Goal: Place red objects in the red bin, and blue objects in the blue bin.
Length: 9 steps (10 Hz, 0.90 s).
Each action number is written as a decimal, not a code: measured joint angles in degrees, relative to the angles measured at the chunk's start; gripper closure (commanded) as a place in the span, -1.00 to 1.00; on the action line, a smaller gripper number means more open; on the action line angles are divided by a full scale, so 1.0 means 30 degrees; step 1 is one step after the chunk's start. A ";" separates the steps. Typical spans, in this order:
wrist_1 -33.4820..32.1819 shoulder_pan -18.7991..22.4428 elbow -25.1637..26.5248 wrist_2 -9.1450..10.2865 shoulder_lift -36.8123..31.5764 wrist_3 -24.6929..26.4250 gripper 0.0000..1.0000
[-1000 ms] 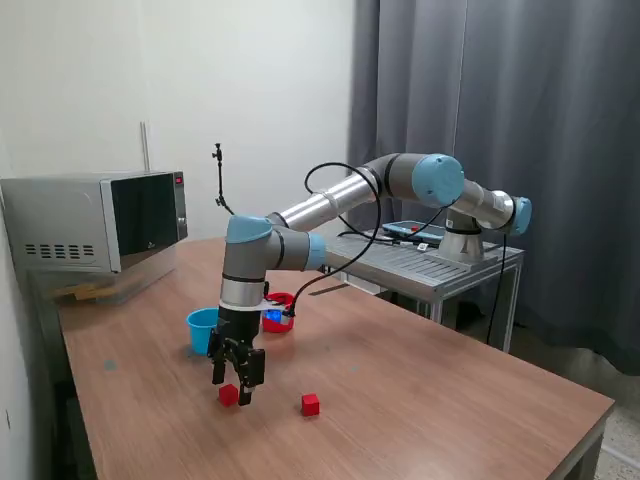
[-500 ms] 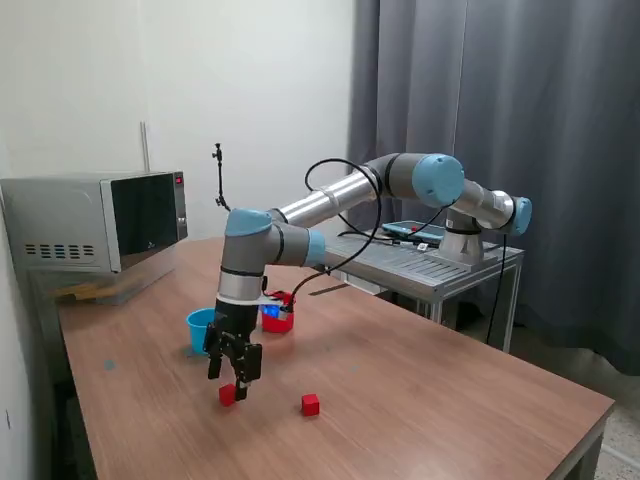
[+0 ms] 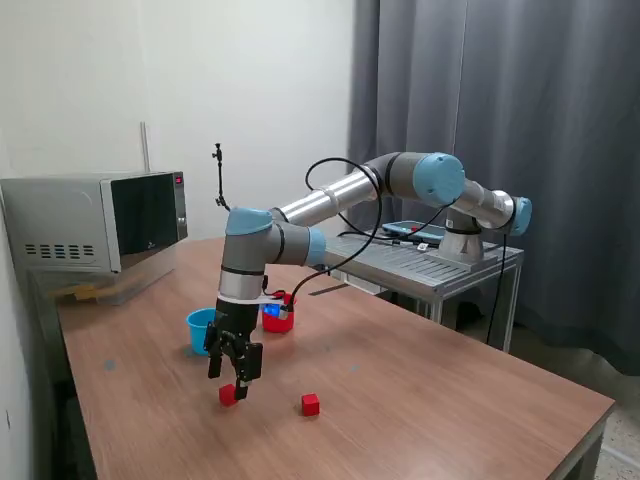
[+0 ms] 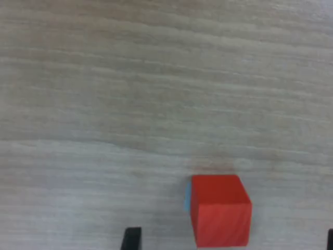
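Note:
One of the red objects, a small red cube (image 3: 228, 394), lies on the wooden table (image 3: 420, 400). My gripper (image 3: 230, 380) hangs open just above it and holds nothing. In the wrist view this cube (image 4: 219, 209) sits between my dark fingertips (image 4: 131, 238), nearer one side; the gripper (image 4: 230, 240) is spread wide around it. A second red cube (image 3: 310, 404) rests further to the exterior view's right. The blue bin (image 3: 200, 328) and the red bin (image 3: 279, 316) stand behind my arm. The blue objects are in view.
A microwave (image 3: 100, 222) stands at the back on the exterior view's left. A metal side table (image 3: 440, 262) carries the arm's base on the exterior view's right. A dark curtain (image 3: 500, 120) hangs behind it.
The gripper has barely moved and still sits over the nearer red cube. The cubes and bins have not moved.

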 measured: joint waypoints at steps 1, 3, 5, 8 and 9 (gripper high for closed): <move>0.0007 0.0001 0.0020 0.0003 -0.0004 0.0007 -1.00; 0.0070 0.0001 0.0092 -0.0002 -0.0011 0.0063 -1.00; 0.0157 0.0002 0.0281 0.0011 -0.0011 0.0101 -1.00; 0.0211 0.0002 0.0414 0.0015 -0.0013 0.0118 1.00; 0.0214 0.0002 0.0391 -0.0001 -0.0013 0.0112 1.00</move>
